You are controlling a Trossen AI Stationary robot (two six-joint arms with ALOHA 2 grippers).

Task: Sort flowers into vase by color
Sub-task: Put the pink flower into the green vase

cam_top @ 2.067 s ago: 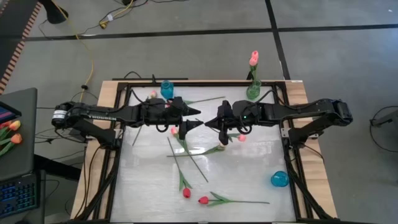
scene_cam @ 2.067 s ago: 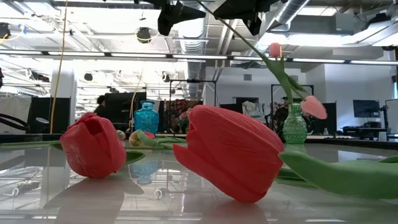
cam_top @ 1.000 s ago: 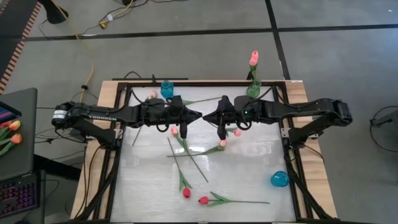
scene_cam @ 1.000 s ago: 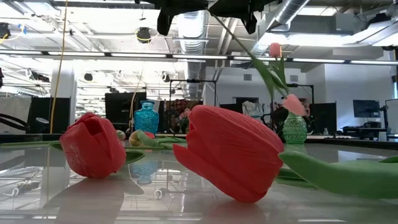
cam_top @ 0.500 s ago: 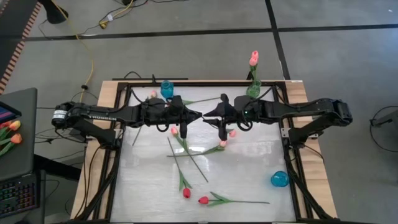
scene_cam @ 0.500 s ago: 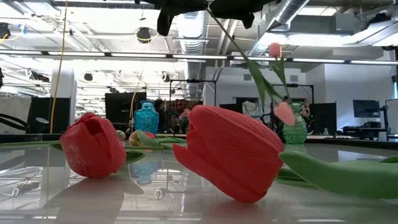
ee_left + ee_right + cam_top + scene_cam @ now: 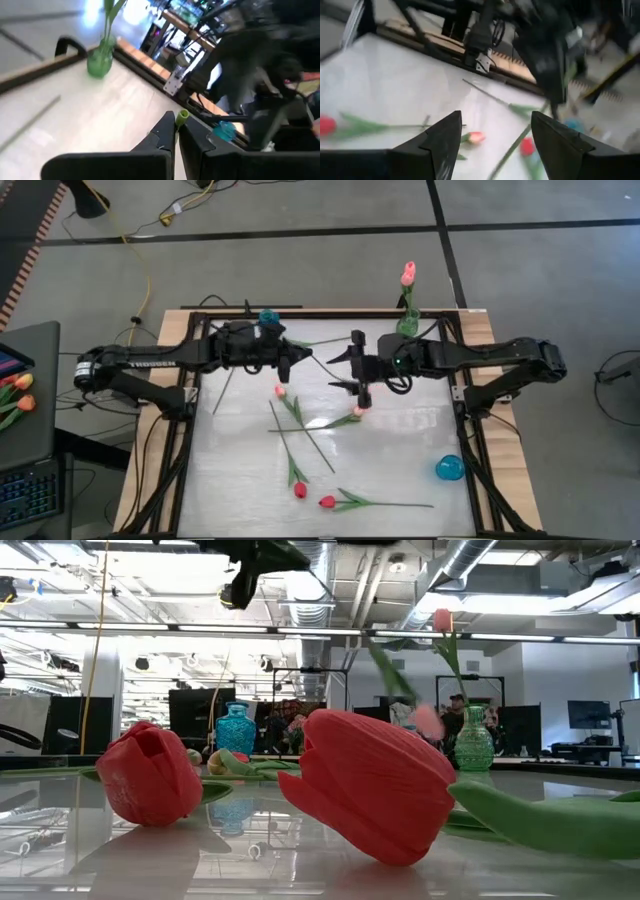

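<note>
**Two arms over the flower table**

My right gripper (image 7: pixel 346 370) hangs over the middle of the table (image 7: pixel 400 460). Its jaws are wide apart, and a green stem is between them in the right wrist view (image 7: pixel 495 117). A pink flower (image 7: pixel 358 410) is just beside it. In the low view this flower (image 7: pixel 430 720) is blurred and its head is up off the table. I cannot tell if it touches my fingers.

My left gripper (image 7: pixel 288 363) is near the blue vase (image 7: pixel 268 318) at the far edge. Its jaws are close together (image 7: pixel 176 125). A small green bit (image 7: pixel 182 116) sits at their tips, and I cannot tell what it is.

One pink flower (image 7: pixel 408 275) stands upright in the green vase (image 7: pixel 407 325) at the far edge.

The other flowers lie flat on the table. A pink one (image 7: pixel 280 391) is near the middle. Two red ones (image 7: pixel 299 490) (image 7: pixel 327 502) lie close together by the near edge. A second blue vase (image 7: pixel 449 470) stands near the right corner, well apart from them.
</note>
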